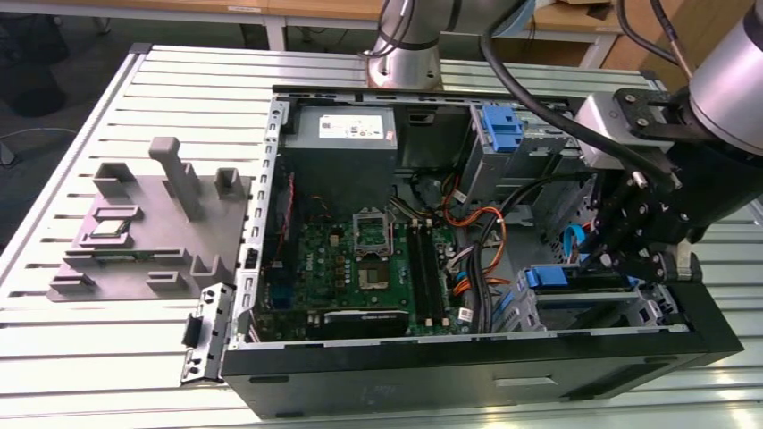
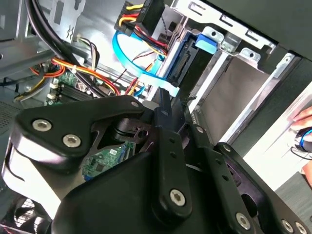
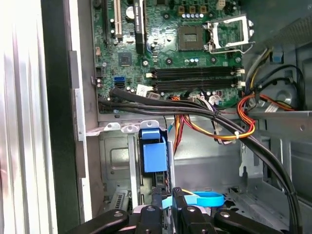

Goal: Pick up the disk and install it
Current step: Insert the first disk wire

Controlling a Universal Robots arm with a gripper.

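An open computer case [image 1: 477,375] is laid on a slatted table [image 1: 96,357]. The disk [image 1: 560,277] is found inside the case, in the drive bay at the corner on the exterior view's right, close to the front wall of the case. It is standing on its edge in the bay. In the first wrist view, its blue end [image 3: 155,157] is seen between the grey metal walls of the bay. In the second wrist view, its connector end [image 2: 181,66] is seen beside a blue flat cable [image 2: 126,53].

The gripper [image 1: 626,259] is lowered into the case at the same corner, just above the disk. In the first wrist view, the gripper [image 3: 167,195] is pointed at the end of the disk, and the blue flat cable [image 3: 200,199] is passing just beside it. The gripper is partly open, but it cannot be told from these views if the disk is gripped by it.

In the middle of the case the motherboard [image 1: 357,268] is seen, and a grey box [image 1: 346,130] is mounted at the far wall. A bare blue bracket [image 1: 501,130] is placed next to this box. Outside the case, on the exterior view's left, a grey fixture [image 1: 143,223] is laid on the table.
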